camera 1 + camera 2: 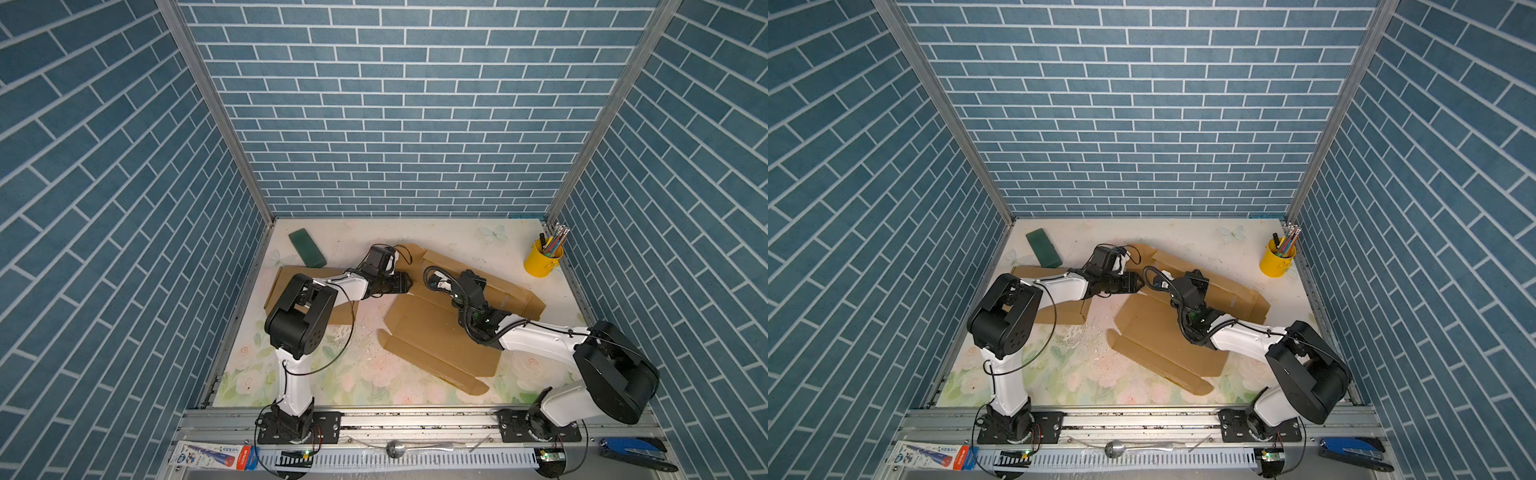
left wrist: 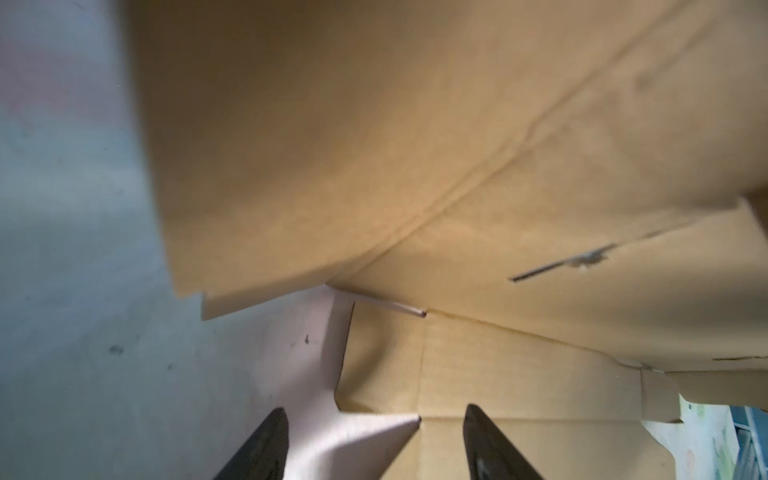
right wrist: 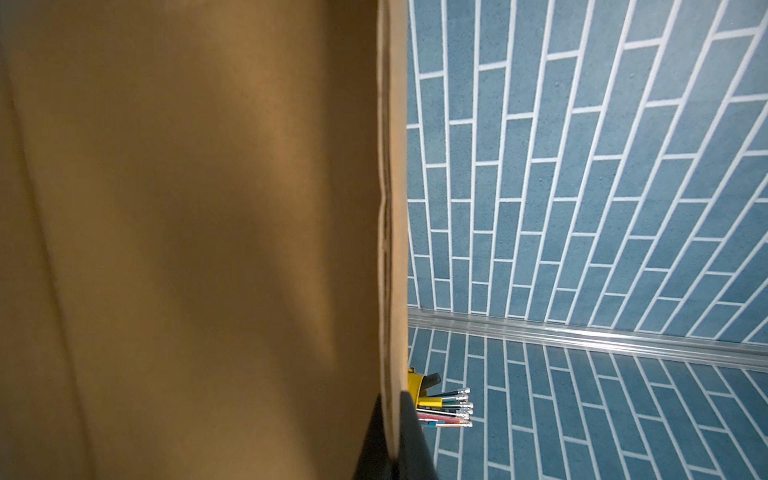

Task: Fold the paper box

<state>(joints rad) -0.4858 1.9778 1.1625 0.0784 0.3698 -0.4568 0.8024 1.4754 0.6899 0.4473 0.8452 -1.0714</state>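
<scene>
- Brown cardboard: in both top views the paper box (image 1: 432, 336) lies unfolded mid-tabletop (image 1: 457, 241) with its far panel raised. I judge it light, stiff across panels and bending at creases.
- Green case (image 1: 309, 248) far left and yellow pencil cup (image 1: 540, 259) far right are clear of it. Another cardboard sheet (image 1: 286, 278) lies under the left arm.
- Left wrist: left gripper (image 2: 374, 415) released, jaws straddling a flap corner.
- Right wrist: right gripper (image 3: 392, 411) clenched on the raised panel's edge, a sound hold.

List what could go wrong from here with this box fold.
1. The right gripper pinches only a thin edge of the paper box; the panel may slip or tear.
2. The left gripper is open at a flap corner; closing could crumple it.
3. Swinging the gripped panel might knock the pencil cup.
</scene>
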